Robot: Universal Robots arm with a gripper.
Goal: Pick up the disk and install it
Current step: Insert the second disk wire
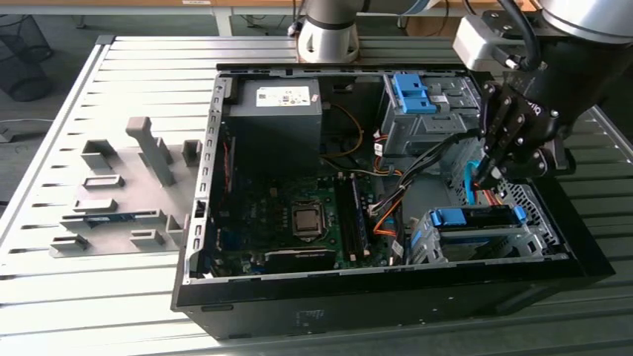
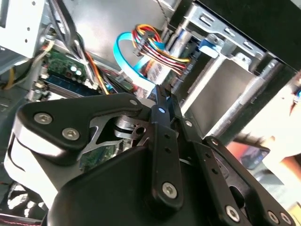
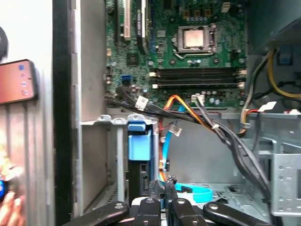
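- The gripper (image 1: 488, 176) hangs inside the open computer case (image 1: 296, 315), just above its drive cage (image 1: 479, 245); its fingers (image 3: 162, 190) look pressed together with nothing between them.
- The disk (image 1: 476, 217), in its blue caddy, sits slotted in that cage, probably already installed.
- Loose cables (image 3: 207, 122) run beside the cage, so the approach is narrow.
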